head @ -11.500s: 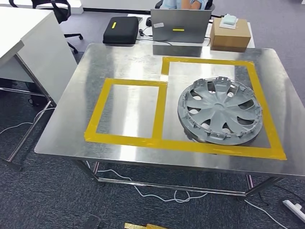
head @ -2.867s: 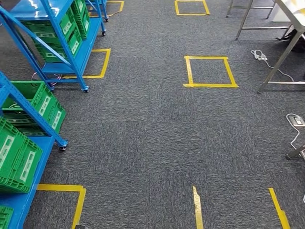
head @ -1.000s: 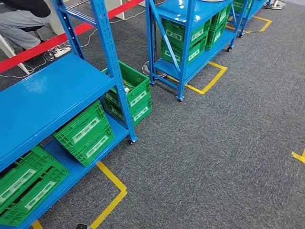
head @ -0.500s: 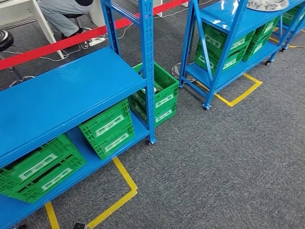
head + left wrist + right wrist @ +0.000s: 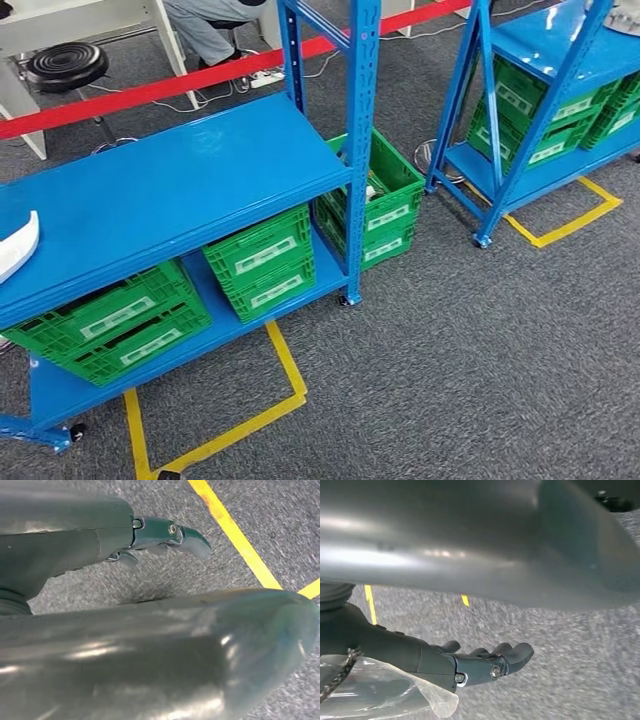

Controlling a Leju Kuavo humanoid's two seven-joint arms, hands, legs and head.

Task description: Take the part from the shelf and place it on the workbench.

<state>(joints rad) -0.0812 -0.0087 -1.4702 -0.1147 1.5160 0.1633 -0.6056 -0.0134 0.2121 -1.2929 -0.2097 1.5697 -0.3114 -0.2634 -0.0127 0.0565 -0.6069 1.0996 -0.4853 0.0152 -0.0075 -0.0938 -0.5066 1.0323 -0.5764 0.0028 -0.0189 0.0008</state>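
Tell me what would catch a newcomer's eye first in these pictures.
The blue shelf fills the left of the head view, with green crates on its lower level. Yellow floor tape marks the grey carpet in front of it. A red barrier band runs behind, along the top.

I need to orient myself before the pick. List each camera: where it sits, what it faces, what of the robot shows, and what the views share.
Head view: high on the body, looking forward and down at the blue shelf, green crates and grey carpet; none of the robot's arms or hands.
Left wrist view: behind the left hand, facing the carpet.
Right wrist view: behind the right hand, facing the carpet.
Shared: grey carpet with yellow floor tape.
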